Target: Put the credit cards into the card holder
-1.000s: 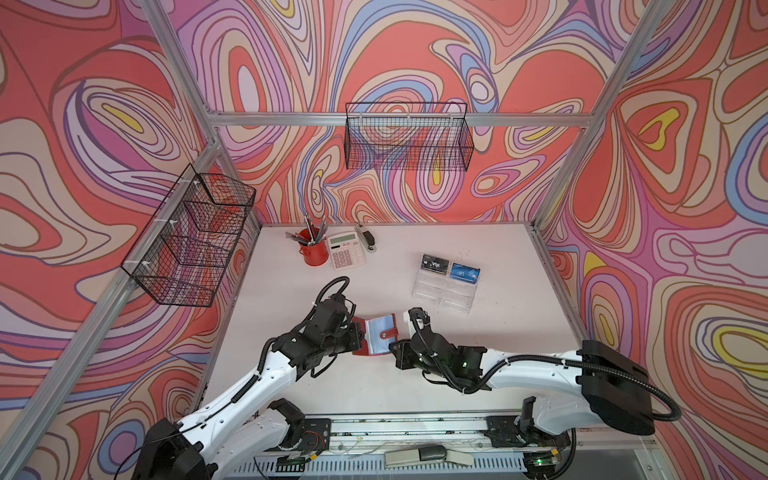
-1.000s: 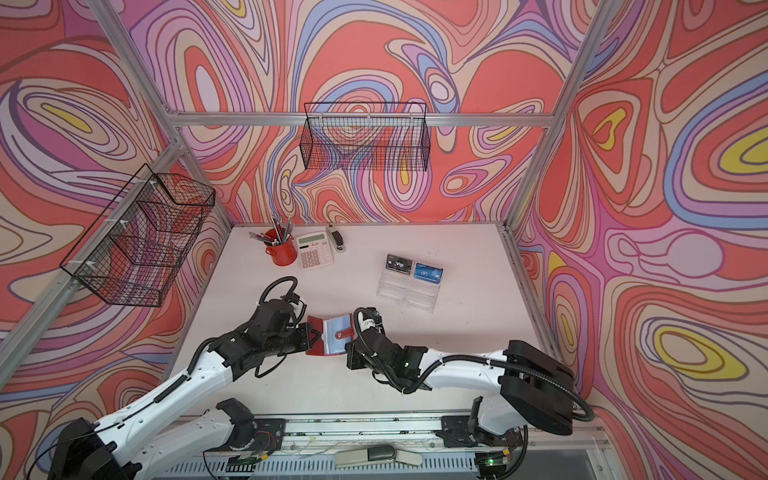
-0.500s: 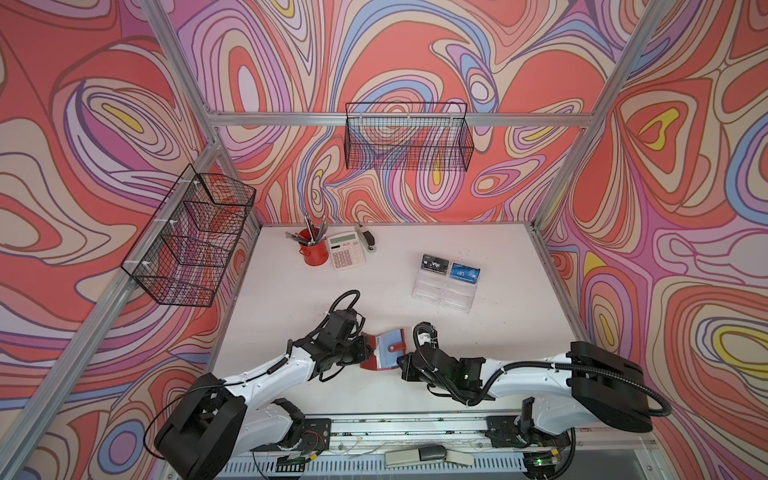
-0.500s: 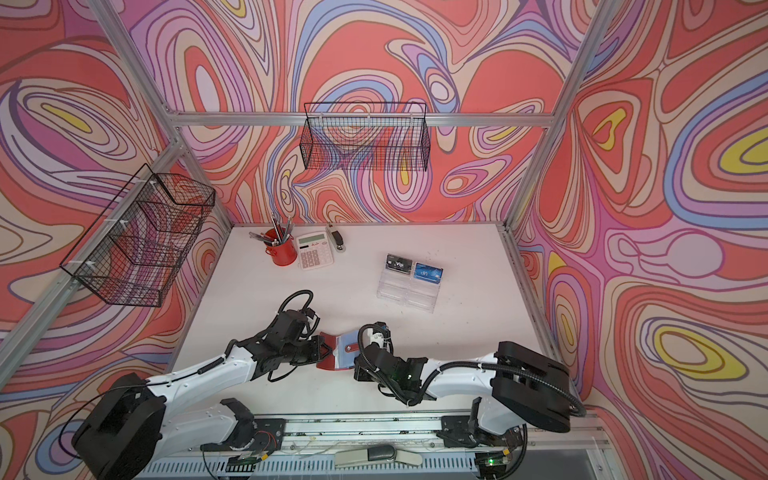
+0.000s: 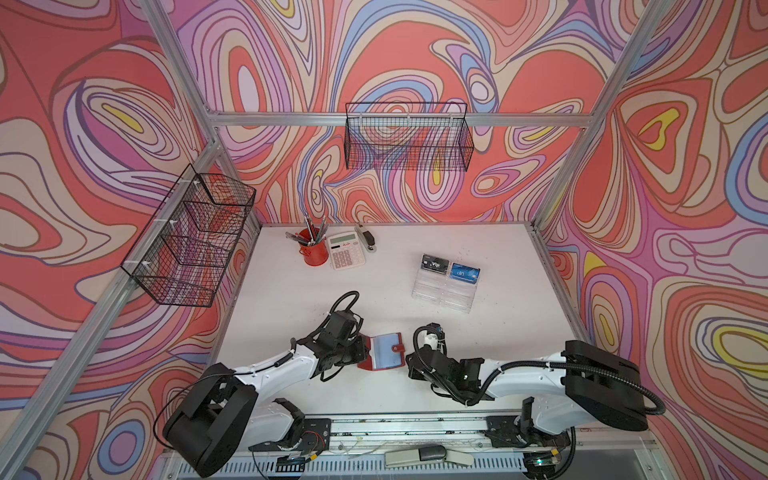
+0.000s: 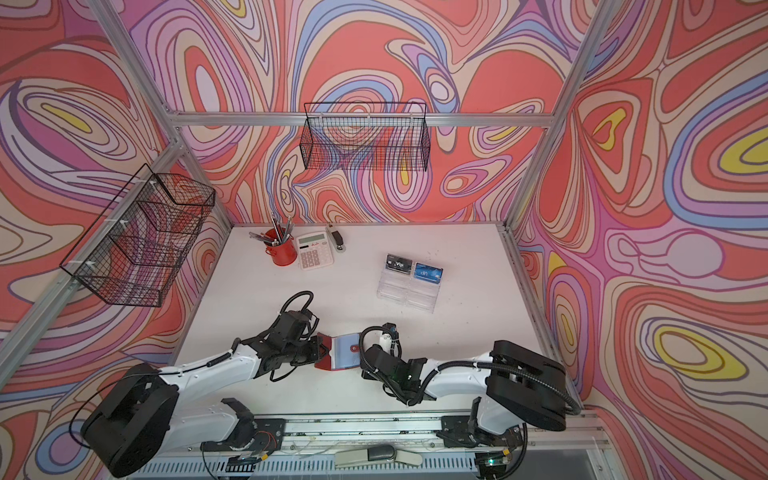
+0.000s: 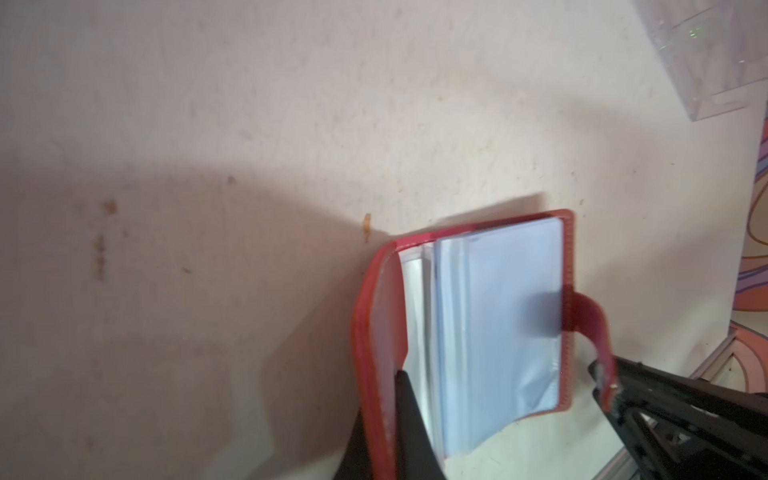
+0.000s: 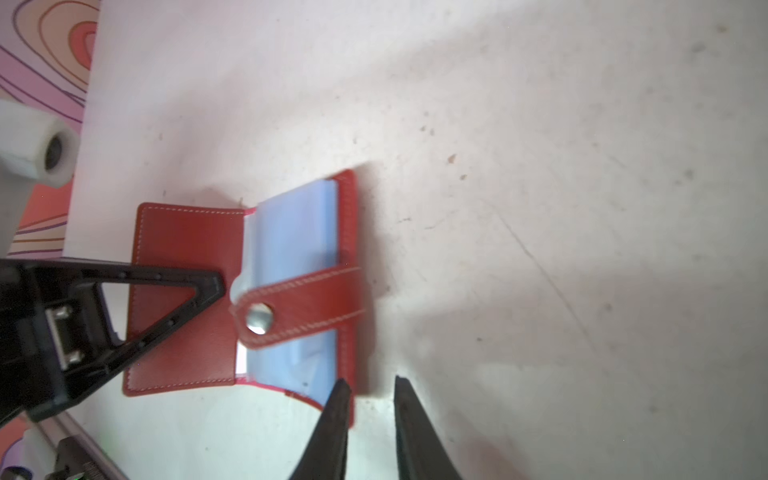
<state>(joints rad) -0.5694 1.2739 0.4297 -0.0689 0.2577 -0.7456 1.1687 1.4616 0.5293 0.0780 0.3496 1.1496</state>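
The red card holder (image 5: 384, 351) (image 6: 338, 351) lies open near the table's front, with pale blue-grey sleeves showing and its snap strap (image 8: 291, 307) sticking up from the right cover's edge. My left gripper (image 5: 365, 353) (image 7: 382, 395) is shut on the holder's raised left cover (image 7: 376, 316). My right gripper (image 5: 409, 363) (image 8: 370, 380) is open by a narrow gap, holding nothing, with its fingers just clear of the right cover. Two credit cards, a black VIP one (image 5: 435, 264) (image 6: 400, 264) and a blue one (image 5: 465, 273) (image 6: 428, 273), stand in the clear stand.
The clear acrylic stand (image 5: 442, 293) sits at the middle right of the table. A red pen cup (image 5: 314, 251), a beige calculator (image 5: 347, 250) and a stapler (image 5: 365, 237) line the back. Wire baskets (image 5: 409, 137) (image 5: 191, 241) hang on the walls.
The holder has come down and toward the front edge. My right gripper's jaws have parted, let go of the right cover and drawn back. The left grip is unchanged.
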